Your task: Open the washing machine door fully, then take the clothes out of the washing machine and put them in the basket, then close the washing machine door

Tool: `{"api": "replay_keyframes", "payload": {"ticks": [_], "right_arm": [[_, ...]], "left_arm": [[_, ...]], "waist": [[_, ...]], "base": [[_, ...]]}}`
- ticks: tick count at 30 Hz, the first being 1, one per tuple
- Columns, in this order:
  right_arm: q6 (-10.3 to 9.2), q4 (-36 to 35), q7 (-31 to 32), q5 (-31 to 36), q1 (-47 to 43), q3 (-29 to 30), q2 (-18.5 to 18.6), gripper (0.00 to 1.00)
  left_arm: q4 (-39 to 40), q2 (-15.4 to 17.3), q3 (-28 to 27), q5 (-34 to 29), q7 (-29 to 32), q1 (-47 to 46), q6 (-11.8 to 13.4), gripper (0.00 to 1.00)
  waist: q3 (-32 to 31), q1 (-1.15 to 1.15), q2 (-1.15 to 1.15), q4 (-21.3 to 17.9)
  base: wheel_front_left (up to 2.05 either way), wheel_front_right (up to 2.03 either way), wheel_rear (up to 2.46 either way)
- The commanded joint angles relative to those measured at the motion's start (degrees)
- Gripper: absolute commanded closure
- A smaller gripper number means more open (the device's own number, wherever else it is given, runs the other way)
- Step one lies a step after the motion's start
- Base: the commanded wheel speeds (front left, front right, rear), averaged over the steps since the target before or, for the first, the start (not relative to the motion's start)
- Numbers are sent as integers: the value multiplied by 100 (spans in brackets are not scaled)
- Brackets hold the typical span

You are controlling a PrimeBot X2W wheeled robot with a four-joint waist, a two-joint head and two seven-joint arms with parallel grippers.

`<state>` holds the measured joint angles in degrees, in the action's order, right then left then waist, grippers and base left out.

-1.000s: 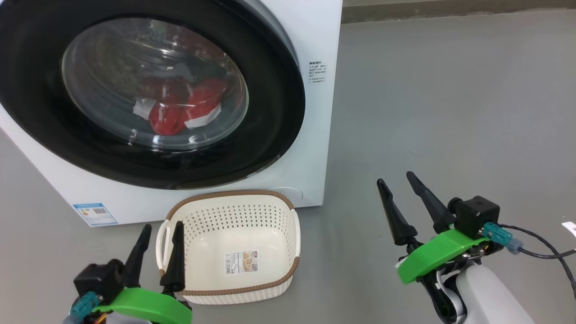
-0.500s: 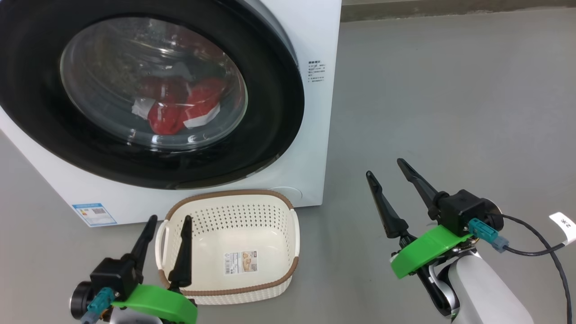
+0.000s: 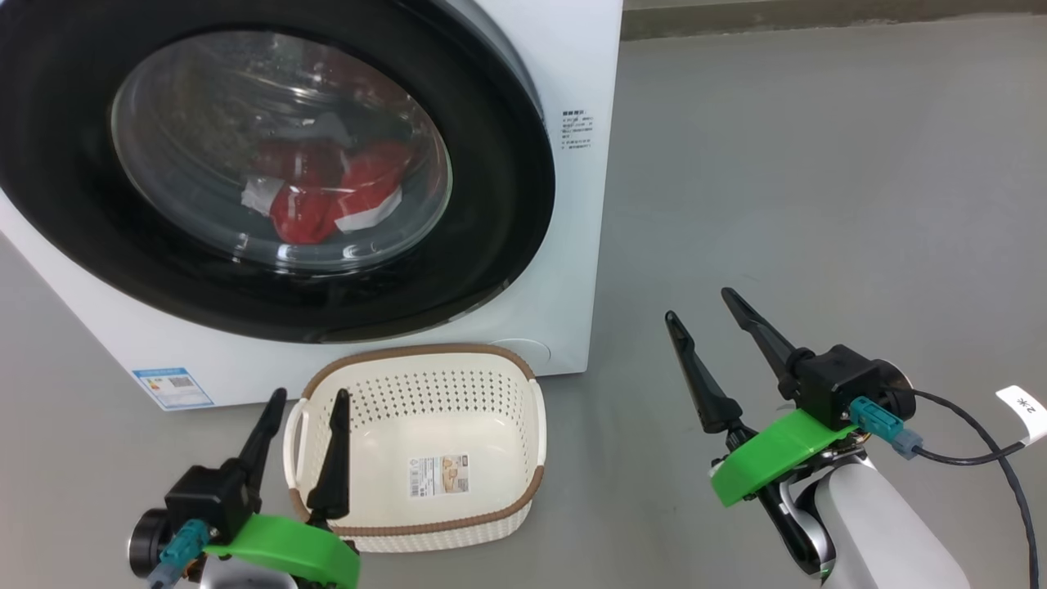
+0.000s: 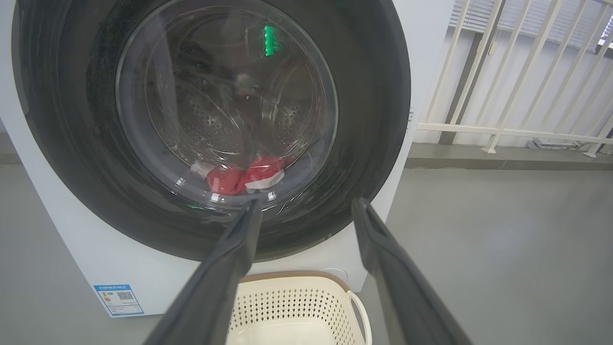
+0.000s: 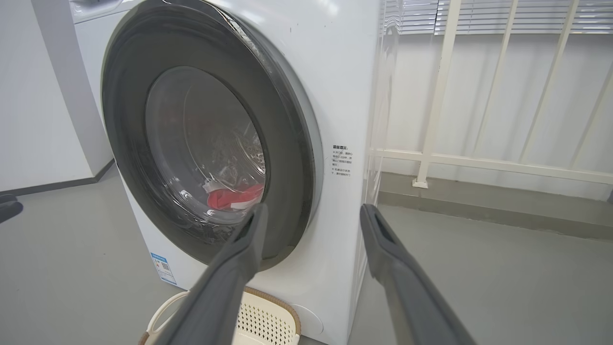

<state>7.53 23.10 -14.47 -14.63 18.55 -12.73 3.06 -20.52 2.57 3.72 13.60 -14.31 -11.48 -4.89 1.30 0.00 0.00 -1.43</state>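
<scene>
My right hand (image 3: 698, 303) is hanging open, the shut washing machine door (image 3: 491, 204) ahead-left of it, clothes (image 3: 327, 204) behind the glass. I am planning to hook the nearer rim, swinging clear of the basket (image 3: 417, 350) beside my open left hand (image 3: 312, 393).

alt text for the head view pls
White washing machine, red clothes visible through its round black-rimmed door. An empty cream basket sits on the grey floor before it; the open left gripper and open right gripper hover low.
</scene>
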Motion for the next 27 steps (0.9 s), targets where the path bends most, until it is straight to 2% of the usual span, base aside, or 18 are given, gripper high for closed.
{"api": "replay_keyframes", "payload": {"ticks": [1,3,4,5,6,7,8,12,20,27], "right_arm": [[-4,-127,-52,-14,197,-90,-18,0],[-4,-136,-52,-6,205,-71,-18,0],[-4,-143,-52,-8,207,-61,-18,18],[-4,-152,-52,-6,214,-49,-18,50],[-4,-161,-52,-8,226,-36,-18,62],[-4,-169,-52,-11,241,-22,-18,87],[-4,-191,-52,-35,276,22,-18,100],[-4,-198,-52,-335,383,158,-18,100],[-4,-36,-52,-1931,887,114,-18,100],[-4,151,-52,-2652,1576,200,-18,100]], "left_arm": [[162,63,-154,-38,-69,-222,61,0],[188,61,-151,-27,-69,-234,69,0],[204,60,-149,-23,-69,-242,72,0],[225,59,-143,-21,-69,-253,74,0],[246,59,-134,-21,-69,-267,75,0],[267,58,-122,-22,-69,-279,78,0],[311,56,-93,-20,-69,-306,82,0],[419,53,-45,-7,-69,-376,85,0],[643,48,52,58,-69,-561,90,0],[884,42,140,132,-69,-809,62,0]], "waist": [[16,0,0,5],[46,0,0,18],[63,0,0,27],[98,0,0,40],[128,0,0,58],[160,0,0,78],[232,0,0,123],[424,0,0,228],[959,0,0,446],[1528,0,0,636]], "base": [[0,0,0],[0,0,0],[0,0,0],[0,0,0],[0,0,0],[0,0,0],[0,0,0],[0,0,0],[0,0,0],[0,0,0]]}}
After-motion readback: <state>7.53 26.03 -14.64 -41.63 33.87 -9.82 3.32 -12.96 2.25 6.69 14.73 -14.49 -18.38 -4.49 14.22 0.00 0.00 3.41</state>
